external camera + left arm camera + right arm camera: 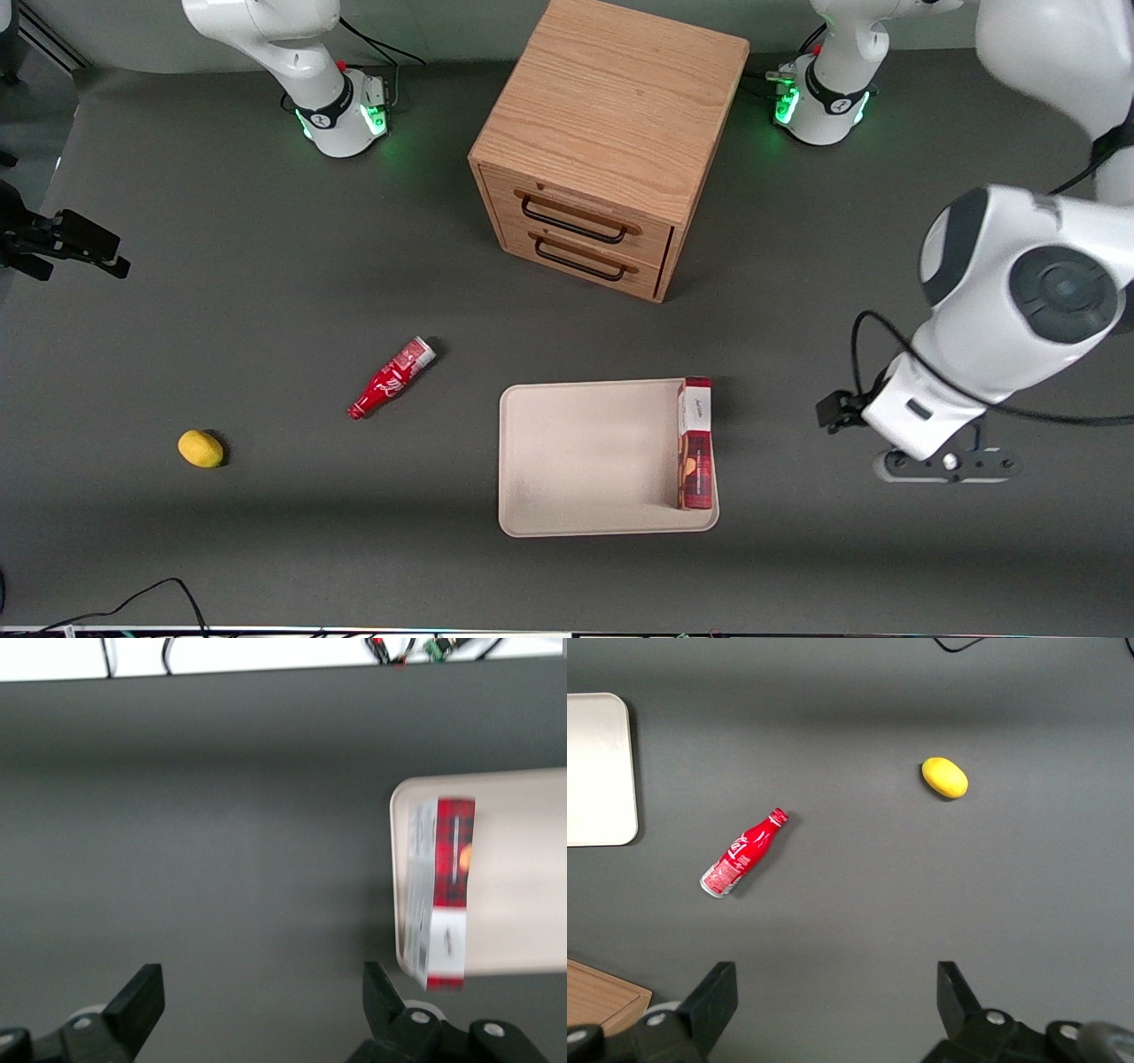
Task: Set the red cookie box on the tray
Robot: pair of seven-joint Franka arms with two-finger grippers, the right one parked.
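The red cookie box [695, 447] stands on its long narrow side on the beige tray [585, 461], along the rim toward the working arm's end of the table. In the left wrist view the red cookie box [443, 886] shows its plaid face and white end band, with that end reaching just past the tray [523, 877] rim. My left gripper [943, 462] hangs over bare table beside the tray, apart from the box. The gripper [263, 988] is open, and only grey table shows between its dark fingers [142, 992].
A wooden two-drawer cabinet [611, 142] stands farther from the front camera than the tray. A small red bottle [390, 378] lies on its side and a yellow lemon [201, 448] sits toward the parked arm's end. Cables run along the table's near edge.
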